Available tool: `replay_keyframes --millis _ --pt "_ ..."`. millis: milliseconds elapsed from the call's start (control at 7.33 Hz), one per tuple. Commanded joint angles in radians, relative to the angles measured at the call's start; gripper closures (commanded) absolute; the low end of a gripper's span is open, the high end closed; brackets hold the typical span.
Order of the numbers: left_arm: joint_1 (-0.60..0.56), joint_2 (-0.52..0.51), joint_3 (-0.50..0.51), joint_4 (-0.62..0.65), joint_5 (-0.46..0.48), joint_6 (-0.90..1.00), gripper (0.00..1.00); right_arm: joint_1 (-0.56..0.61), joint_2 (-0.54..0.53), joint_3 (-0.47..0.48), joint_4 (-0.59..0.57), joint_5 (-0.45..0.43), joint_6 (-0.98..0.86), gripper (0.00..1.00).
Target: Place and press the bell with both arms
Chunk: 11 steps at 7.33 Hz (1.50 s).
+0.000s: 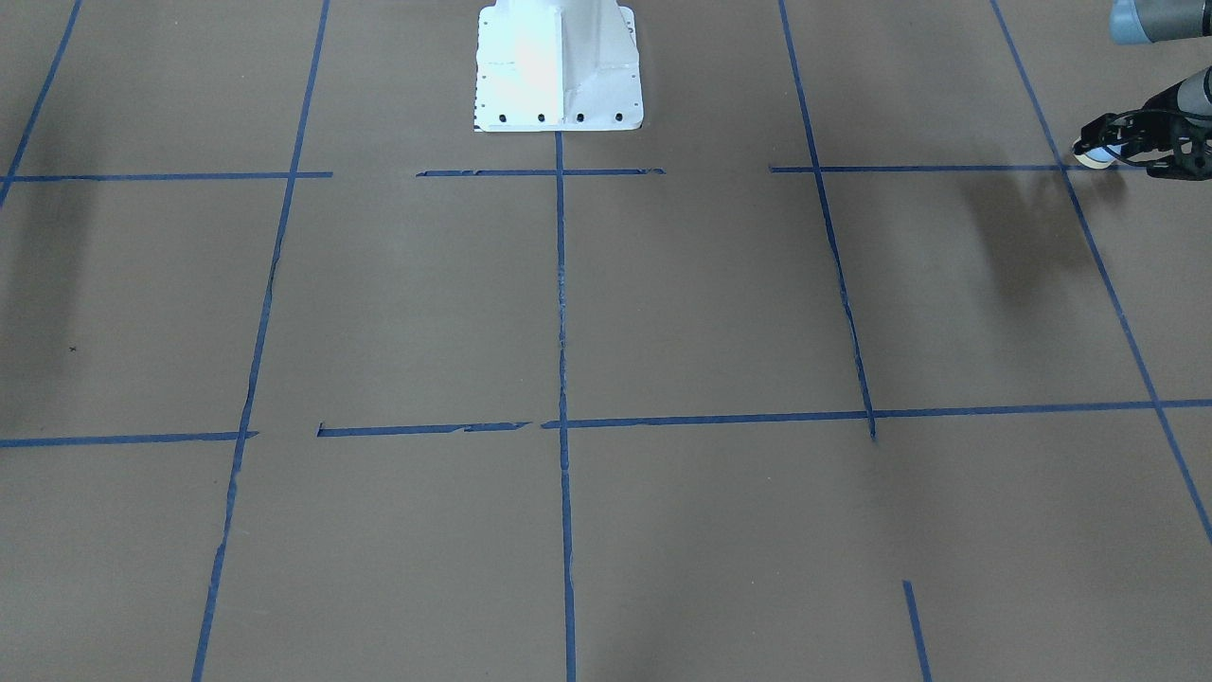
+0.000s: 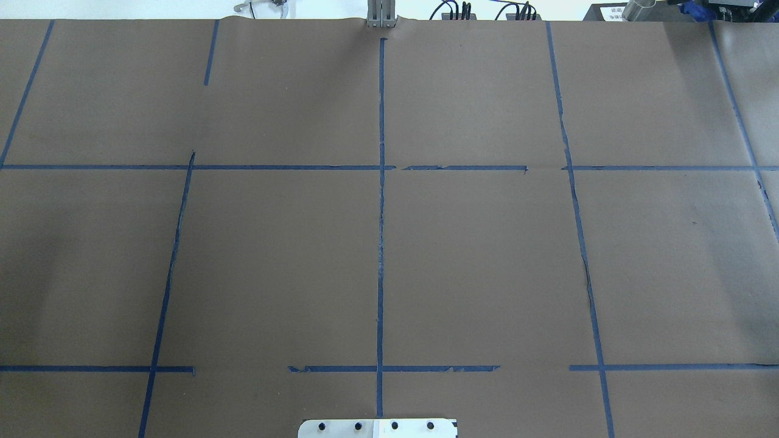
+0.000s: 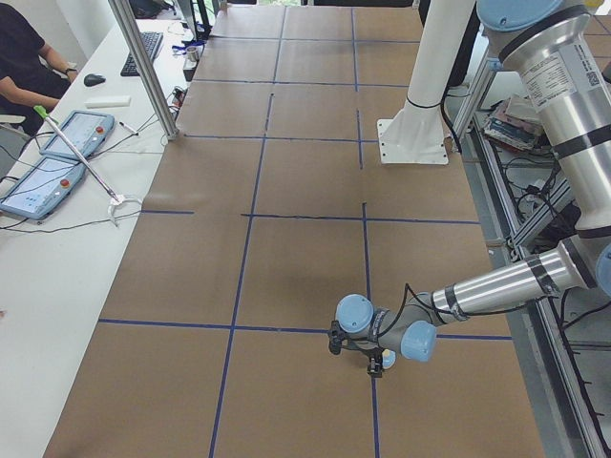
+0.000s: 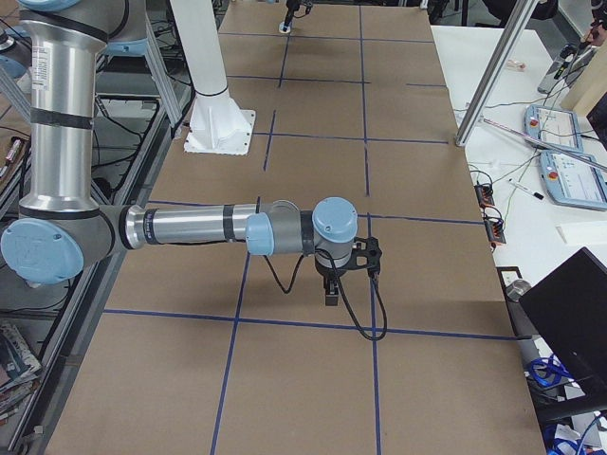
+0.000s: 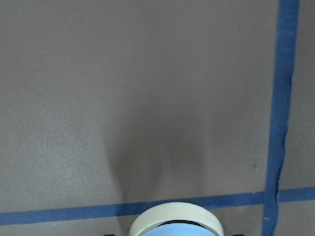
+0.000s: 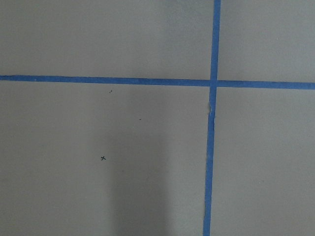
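One arm has it: the left tool (image 1: 1104,148) grips the bell (image 5: 175,214), well apart from the right tool (image 4: 330,291), which is open.

Bell (image 1: 1096,156): was between the left jaws, at the table's (image 1: 663,303) left end.
Pedestal (image 1: 559,66): stood mid-table, at the robot's edge.
Right arm (image 4: 190,227): reached over the right end.
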Motion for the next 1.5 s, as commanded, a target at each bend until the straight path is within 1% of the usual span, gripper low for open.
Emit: replay_keyframes --millis 0,136,273,409,545,682,818,955,1091,1227,1364 --pt "0.000 0.002 -0.003 -0.115 -0.014 -0.010 0.77 0.000 0.001 0.000 0.000 0.000 0.000 0.00" --pt "-0.001 0.002 -0.015 -0.184 -0.046 -0.021 0.91 0.000 0.001 0.000 0.000 -0.002 0.000 0.00" --pt "-0.001 -0.011 -0.101 -0.202 -0.072 -0.141 0.92 0.000 0.002 0.000 0.000 -0.002 0.002 0.00" --pt "0.005 -0.080 -0.172 -0.199 -0.071 -0.309 0.92 0.000 0.002 0.000 0.000 -0.002 0.002 0.00" --pt "0.029 -0.173 -0.190 -0.197 -0.074 -0.417 0.92 -0.002 0.002 -0.002 0.000 -0.002 0.002 0.00" --pt "0.046 -0.270 -0.191 -0.193 -0.072 -0.487 0.92 -0.002 0.002 -0.006 0.000 -0.002 0.002 0.00" --pt "0.076 -0.398 -0.176 -0.168 -0.069 -0.575 0.92 -0.002 0.002 -0.006 0.000 -0.002 0.002 0.00" --pt "0.109 -0.542 -0.168 -0.069 -0.068 -0.643 0.92 -0.002 0.001 -0.008 -0.002 0.000 0.002 0.00" --pt "0.123 -0.715 -0.144 0.100 -0.062 -0.648 0.92 -0.002 0.001 -0.009 0.000 0.000 0.002 0.00" --pt "0.127 -0.896 -0.086 0.254 -0.054 -0.654 0.92 -0.002 0.001 -0.009 0.000 -0.002 0.000 0.00" --pt "0.191 -0.998 -0.047 0.319 -0.013 -0.654 0.92 -0.002 0.001 -0.009 0.003 -0.002 0.002 0.00"
